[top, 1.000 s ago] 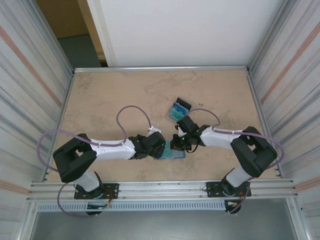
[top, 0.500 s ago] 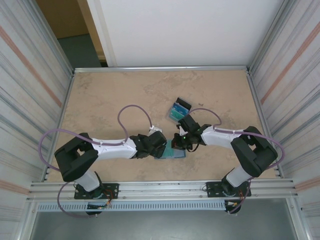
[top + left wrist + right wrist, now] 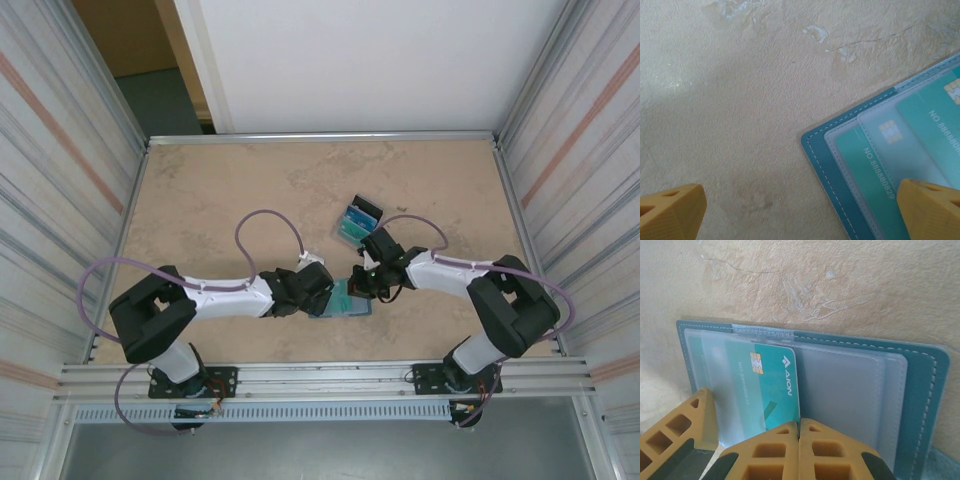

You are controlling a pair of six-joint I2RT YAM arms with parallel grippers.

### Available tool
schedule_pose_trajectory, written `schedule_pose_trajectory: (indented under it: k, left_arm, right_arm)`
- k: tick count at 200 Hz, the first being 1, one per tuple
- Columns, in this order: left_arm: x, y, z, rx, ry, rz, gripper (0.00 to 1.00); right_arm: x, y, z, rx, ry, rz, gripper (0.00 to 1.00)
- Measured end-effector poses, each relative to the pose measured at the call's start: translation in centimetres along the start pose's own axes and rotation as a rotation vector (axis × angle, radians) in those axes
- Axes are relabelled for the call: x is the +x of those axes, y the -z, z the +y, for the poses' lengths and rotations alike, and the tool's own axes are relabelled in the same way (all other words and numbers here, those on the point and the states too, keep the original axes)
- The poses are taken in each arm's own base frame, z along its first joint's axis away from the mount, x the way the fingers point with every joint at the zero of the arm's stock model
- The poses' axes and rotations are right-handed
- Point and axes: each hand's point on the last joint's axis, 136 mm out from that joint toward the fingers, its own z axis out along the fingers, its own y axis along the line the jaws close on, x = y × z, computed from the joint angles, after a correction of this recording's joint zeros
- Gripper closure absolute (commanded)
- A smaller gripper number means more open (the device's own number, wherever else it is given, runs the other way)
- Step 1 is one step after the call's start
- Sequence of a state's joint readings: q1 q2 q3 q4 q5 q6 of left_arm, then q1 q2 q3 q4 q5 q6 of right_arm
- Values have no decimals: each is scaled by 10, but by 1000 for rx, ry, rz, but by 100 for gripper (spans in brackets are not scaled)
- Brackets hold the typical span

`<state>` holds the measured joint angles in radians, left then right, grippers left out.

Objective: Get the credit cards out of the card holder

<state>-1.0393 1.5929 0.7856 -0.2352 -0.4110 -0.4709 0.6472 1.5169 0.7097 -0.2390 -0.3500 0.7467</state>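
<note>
The right claw [image 3: 799, 440], the nearer one, is sitting closed tight just behind a teal credit card [image 3: 771, 385], whose long axis is pointing straight ahead inside the open card holder [image 3: 920, 390] on the worktop [image 3: 740, 100]. The left claw [image 3: 800, 210], spread wide, is straddling the holder's corner.

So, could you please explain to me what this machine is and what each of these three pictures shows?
It is two robot arms bolted at the near edge of a table. The overhead picture looks down on both. The other two come from a camera on each wrist, so the yellow pieces there are fingers. On the table lies an open card holder with clear sleeves, and beyond it a small pile of cards already out. The left gripper is open and holds nothing. The right gripper is shut, its tips at the edge of a teal card; whether it grips the card I cannot tell.
</note>
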Motion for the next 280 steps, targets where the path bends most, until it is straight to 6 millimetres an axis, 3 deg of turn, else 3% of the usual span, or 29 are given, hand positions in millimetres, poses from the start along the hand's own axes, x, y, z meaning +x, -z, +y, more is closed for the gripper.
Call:
schedule_pose_trajectory:
  k: [80, 146, 235, 280]
  left_arm:
    - [1, 7, 3, -7, -22, 14, 1]
    - [-33, 17, -13, 30, -51, -54, 1]
    - [-16, -5, -24, 26, -116, 16, 1]
    - [-16, -6, -25, 28, -116, 18, 1]
  right_arm:
    - [0, 5, -3, 19, -2, -11, 100]
    - [0, 5, -3, 19, -1, -11, 100]
    - [1, 7, -3, 11, -2, -15, 100]
    - [3, 10, -3, -69, -22, -22, 89]
